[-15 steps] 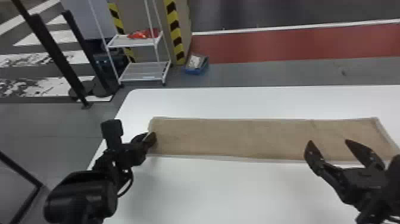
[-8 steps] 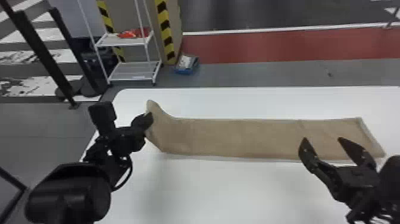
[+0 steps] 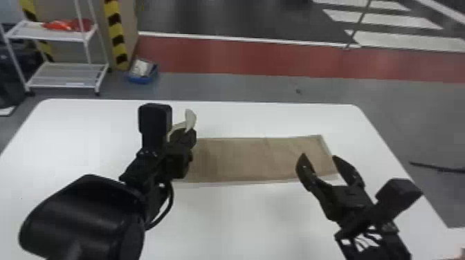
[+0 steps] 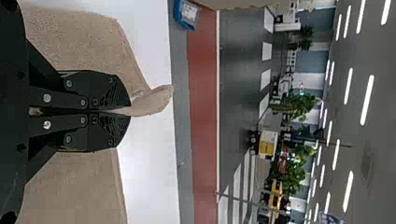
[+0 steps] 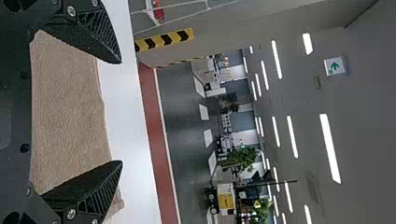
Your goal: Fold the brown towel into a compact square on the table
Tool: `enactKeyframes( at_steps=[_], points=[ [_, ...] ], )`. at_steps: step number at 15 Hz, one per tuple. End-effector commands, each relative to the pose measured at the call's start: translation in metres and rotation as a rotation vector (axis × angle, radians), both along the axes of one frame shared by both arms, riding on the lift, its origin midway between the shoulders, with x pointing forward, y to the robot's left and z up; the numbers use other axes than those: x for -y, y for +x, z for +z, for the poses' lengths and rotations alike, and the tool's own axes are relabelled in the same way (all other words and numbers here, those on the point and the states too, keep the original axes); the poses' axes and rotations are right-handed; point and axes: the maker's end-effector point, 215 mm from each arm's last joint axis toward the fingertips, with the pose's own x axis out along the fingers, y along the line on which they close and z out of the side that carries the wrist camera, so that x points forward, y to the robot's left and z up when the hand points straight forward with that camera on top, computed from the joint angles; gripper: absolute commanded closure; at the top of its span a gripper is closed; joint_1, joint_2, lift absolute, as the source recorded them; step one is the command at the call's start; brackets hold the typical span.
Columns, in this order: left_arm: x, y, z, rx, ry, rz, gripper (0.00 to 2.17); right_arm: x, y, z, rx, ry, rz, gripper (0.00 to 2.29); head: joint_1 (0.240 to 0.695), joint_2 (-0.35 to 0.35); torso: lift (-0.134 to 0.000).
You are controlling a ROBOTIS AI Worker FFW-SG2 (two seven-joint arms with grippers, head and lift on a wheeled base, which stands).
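In the head view my left gripper [image 3: 188, 136] is over the left part of the brown towel [image 3: 254, 159], with a raised corner of cloth poking up past its fingertips. The left wrist view has this gripper [image 4: 128, 111] shut on the towel's end [image 4: 152, 101]. The rest of the towel lies as a long flat strip on the white table. Near the strip's right end, on the front side, my right gripper [image 3: 320, 162] stands open. In the right wrist view the right gripper [image 5: 121, 112] has its two fingers wide apart, the towel [image 5: 67, 112] showing between them.
The white table [image 3: 242, 221] extends around the towel on all sides. Beyond its back edge stand a white shelf rack [image 3: 65, 74] and a blue box [image 3: 142, 71] on the floor, beside a yellow-and-black striped pillar [image 3: 116, 36].
My left gripper has lifted the towel's left end and carried it rightward over the strip. The head view has swung to the right. The right gripper remains open near the right end.
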Motion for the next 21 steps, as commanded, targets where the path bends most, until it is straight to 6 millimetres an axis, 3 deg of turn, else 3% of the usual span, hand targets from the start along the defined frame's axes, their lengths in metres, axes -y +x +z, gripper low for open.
enactKeyframes(
  at_steps=[1, 2, 3, 4, 5, 7, 10, 12, 15, 16, 19, 21],
  points=[
    [0.047, -0.002, -0.028, -0.026, 0.039, -0.064, 1.94, 0.019, -0.001, -0.004, -0.002, 0.008, -0.020, 0.12, 0.695, -0.229, -0.112],
    [0.063, -0.006, -0.039, -0.023, 0.053, -0.094, 1.90, 0.022, -0.002, -0.007, -0.007, 0.009, -0.025, 0.12, 0.695, -0.258, -0.112],
    [0.078, -0.013, -0.052, -0.036, 0.060, -0.124, 1.29, 0.024, -0.003, -0.011, -0.014, 0.008, -0.025, 0.12, 0.695, -0.305, -0.112],
    [0.096, -0.020, -0.054, -0.035, 0.053, -0.170, 0.24, 0.023, -0.003, -0.011, -0.014, 0.009, -0.024, 0.12, 0.695, -0.320, -0.112],
    [0.107, -0.024, -0.055, -0.025, 0.048, -0.188, 0.00, 0.019, -0.002, -0.011, -0.015, 0.010, -0.017, 0.12, 0.695, -0.338, -0.112],
    [0.107, -0.025, -0.053, -0.021, 0.040, -0.179, 0.00, 0.007, 0.003, -0.007, -0.010, 0.013, 0.001, 0.12, 0.695, -0.350, -0.112],
    [0.080, -0.031, -0.038, 0.009, -0.020, -0.115, 0.03, -0.013, 0.013, -0.009, -0.031, 0.016, 0.034, 0.12, 0.695, -0.350, -0.112],
    [0.036, -0.033, -0.028, 0.040, -0.063, -0.024, 0.03, -0.044, 0.021, -0.017, -0.066, 0.007, 0.075, 0.12, 0.695, -0.340, -0.112],
    [-0.062, -0.040, -0.020, 0.159, -0.031, 0.102, 0.04, -0.087, 0.029, -0.040, -0.124, -0.045, 0.114, 0.19, 0.695, -0.228, -0.112],
    [-0.084, -0.047, -0.021, 0.166, -0.031, 0.131, 0.04, -0.096, 0.035, -0.048, -0.140, -0.054, 0.113, 0.21, 0.695, -0.192, -0.112],
    [-0.114, -0.063, -0.022, 0.197, -0.016, 0.153, 0.04, -0.123, 0.047, -0.072, -0.197, -0.068, 0.131, 0.22, 0.695, -0.055, -0.112],
    [-0.125, -0.071, -0.031, 0.185, -0.005, 0.157, 0.04, -0.138, 0.053, -0.089, -0.244, -0.083, 0.131, 0.25, 0.695, -0.015, -0.112]
  ],
)
